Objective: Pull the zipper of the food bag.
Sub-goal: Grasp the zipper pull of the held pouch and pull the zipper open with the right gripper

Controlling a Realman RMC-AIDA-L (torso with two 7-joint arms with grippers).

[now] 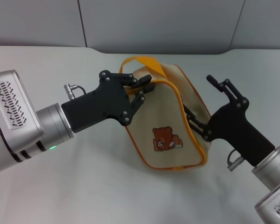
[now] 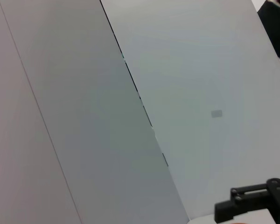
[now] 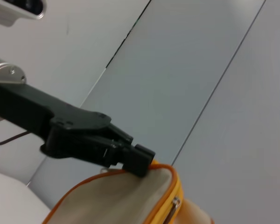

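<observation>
**A:** Grey wall panels [image 1: 177, 23] stand behind a white table [image 1: 84, 186], and the food bag [image 1: 165, 126] sits near the middle of it, tipped to one side, with the bear picture [image 1: 165, 139] facing you. Do you see where your grippers are?

**B:** Yes. What does the left gripper [image 1: 147, 84] hold?

**A:** Its fingers are closed together on the top edge of the bag, at the yellow piping just below the orange loop handle [image 1: 142, 63]. The right wrist view shows the same thing: the black fingertips press on the rim. You do not hold the zipper pull there, as far as I can judge.

**B:** And the right gripper [image 1: 203, 109]?

**A:** It is spread wide. One finger lies against the bag's side, the other stands free in the air, so it grips nothing. The zipper [image 3: 176, 203] shows best in the right wrist view, a small silver tab on the yellow track, near the top corner.

**B:** What can go wrong?

**A:** I think three things. If you pull with the left before the right has the tab, the light bag will only slide or tip more. If the right closes beside the small tab, it pinches fabric or piping and the zipper stays. And if the left hold slips from the rim, the bag follows the pull.
</observation>
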